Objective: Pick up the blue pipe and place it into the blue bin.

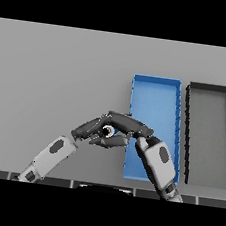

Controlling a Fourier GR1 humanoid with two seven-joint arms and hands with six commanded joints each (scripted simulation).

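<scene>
The blue pipe shows only as a small pale-ringed end, held above the table just left of the blue bin. My right hand reaches leftward across the bin's near left edge. Its fingers lie over the pipe and its thumb is curled beneath it. My left hand comes in from the lower left with fairly straight fingers, their tips meeting the right hand at the pipe. Most of the pipe's body is hidden between the two hands.
A dark grey bin stands directly right of the blue bin, long side to long side. Grey table surface stretches to the left and behind both hands.
</scene>
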